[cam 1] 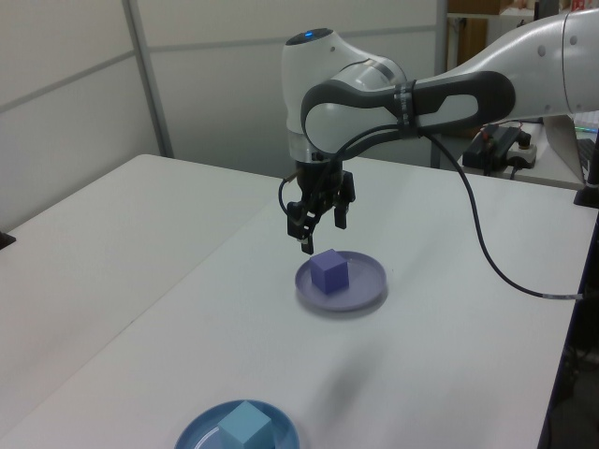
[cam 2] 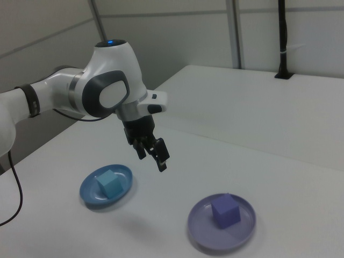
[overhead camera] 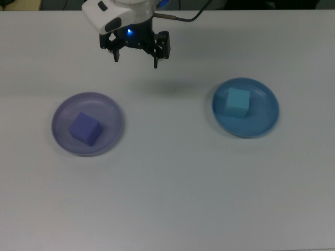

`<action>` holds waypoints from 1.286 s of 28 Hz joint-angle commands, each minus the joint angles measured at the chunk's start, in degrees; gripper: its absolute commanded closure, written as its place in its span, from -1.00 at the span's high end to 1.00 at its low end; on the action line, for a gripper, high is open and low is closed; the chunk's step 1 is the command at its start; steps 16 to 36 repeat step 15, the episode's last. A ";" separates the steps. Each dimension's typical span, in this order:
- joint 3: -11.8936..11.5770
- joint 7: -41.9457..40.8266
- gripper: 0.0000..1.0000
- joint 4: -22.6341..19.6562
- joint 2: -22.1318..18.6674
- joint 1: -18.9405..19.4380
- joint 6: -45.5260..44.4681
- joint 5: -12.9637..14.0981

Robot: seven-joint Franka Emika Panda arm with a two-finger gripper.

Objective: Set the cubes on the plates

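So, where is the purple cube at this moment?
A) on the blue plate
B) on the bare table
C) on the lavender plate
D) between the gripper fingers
C: the purple cube rests on the lavender plate, while the open gripper hangs above the table, apart from it and holding nothing.

The white arm reaches in from the left view's right, and its wrist bends down so that the gripper (overhead camera: 135, 57) (cam 1: 320, 227) (cam 2: 152, 156) points toward the worktop. The gripper hangs in the air and touches nothing. Its two black fingers (overhead camera: 156, 61) stand apart, with nothing between them. A small blue light shines on the hand.
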 commanded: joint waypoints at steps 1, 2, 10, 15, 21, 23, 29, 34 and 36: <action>-0.32 -1.32 1.00 0.80 0.52 -1.91 0.28 1.31; -0.32 -1.32 1.00 0.72 0.52 -2.09 0.28 1.31; -0.06 -1.23 1.00 0.45 0.43 -2.09 -0.07 1.40; 0.38 -0.71 1.00 0.63 -0.01 -1.48 -0.25 1.40; 0.38 -0.71 1.00 0.63 -0.01 -1.48 -0.25 1.40; 0.38 -0.71 1.00 0.63 -0.01 -1.48 -0.25 1.40; 0.38 -0.71 1.00 0.63 -0.01 -1.48 -0.25 1.40; 0.38 -0.71 1.00 0.63 -0.01 -1.48 -0.25 1.40; 0.38 -0.71 1.00 0.63 -0.01 -1.48 -0.25 1.40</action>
